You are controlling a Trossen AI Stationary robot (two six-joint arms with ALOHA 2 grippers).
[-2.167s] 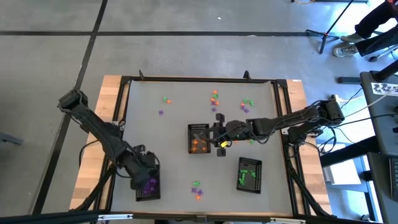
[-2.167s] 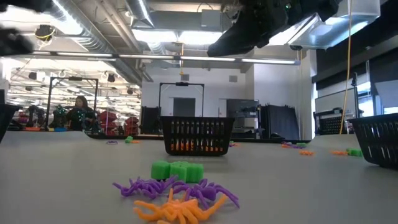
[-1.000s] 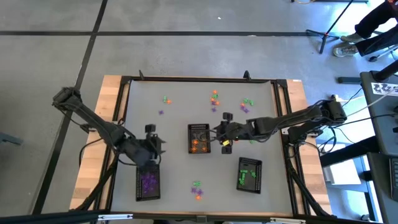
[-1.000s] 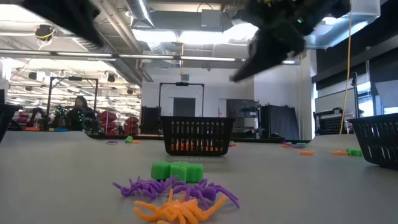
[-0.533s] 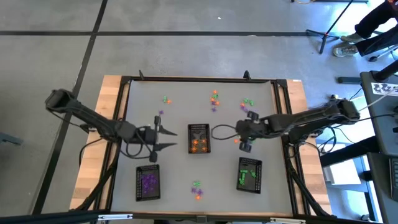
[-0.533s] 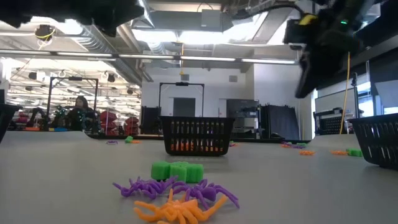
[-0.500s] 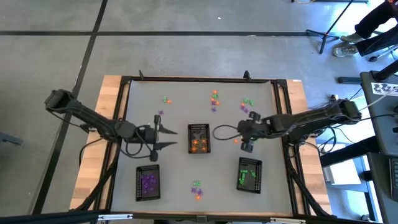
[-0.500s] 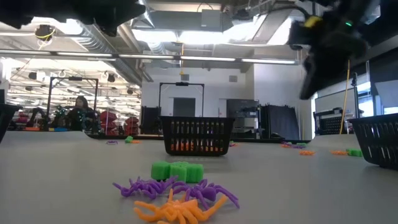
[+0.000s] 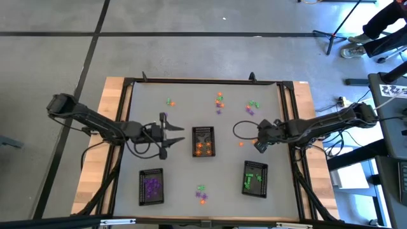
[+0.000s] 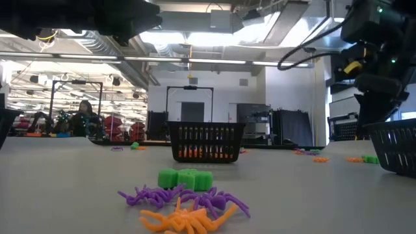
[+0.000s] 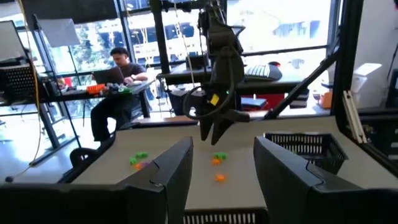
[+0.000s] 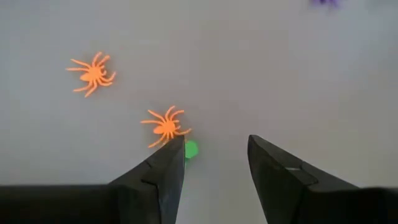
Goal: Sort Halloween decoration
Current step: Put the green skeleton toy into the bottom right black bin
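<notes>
Under the right tool, whose fingers stand apart and empty, an orange spider lies flat on the counter. It looks featherlight, floppy plastic; pinch the body, not the thin legs. The left tool waits, partly open.

Even, bright overhead light is falling on the table, casting only faint shadows. In the low view ceiling lamps are glaring, and the dark arms overhead are blurring. Daylight is flaring through windows in the left wrist view.
</notes>
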